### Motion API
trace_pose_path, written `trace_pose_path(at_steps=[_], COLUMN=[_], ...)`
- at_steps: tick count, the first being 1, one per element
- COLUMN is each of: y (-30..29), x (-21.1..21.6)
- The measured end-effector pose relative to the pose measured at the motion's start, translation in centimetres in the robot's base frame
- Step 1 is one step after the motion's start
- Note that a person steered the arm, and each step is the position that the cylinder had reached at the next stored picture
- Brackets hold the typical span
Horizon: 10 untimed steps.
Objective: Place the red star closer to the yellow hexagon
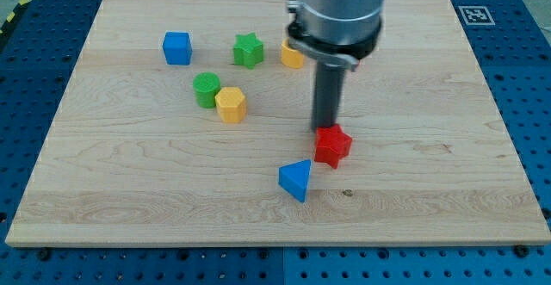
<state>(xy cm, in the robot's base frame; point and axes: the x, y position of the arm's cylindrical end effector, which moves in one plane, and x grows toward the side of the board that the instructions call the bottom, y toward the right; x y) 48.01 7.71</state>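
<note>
The red star [332, 145] lies right of the board's middle. The yellow hexagon [231, 104] lies to its upper left, touching the green cylinder [206, 89]. My tip [324, 129] stands at the red star's upper left edge, touching it or nearly so. The arm's grey body rises from the rod to the view's top.
A blue triangle [296, 180] lies just lower left of the red star. A blue cube [176, 48] and a green star [248, 50] lie near the view's top. Another yellow block [291, 55] is partly hidden behind the arm. The wooden board [430, 190] sits on a blue perforated table.
</note>
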Motion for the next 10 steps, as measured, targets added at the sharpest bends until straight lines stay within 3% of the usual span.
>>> trace_pose_path(at_steps=[1, 2, 5, 7, 10], y=[7.1, 9.9, -2.0, -2.2, -3.0], x=[0.8, 3.1, 4.4, 8.0, 6.1])
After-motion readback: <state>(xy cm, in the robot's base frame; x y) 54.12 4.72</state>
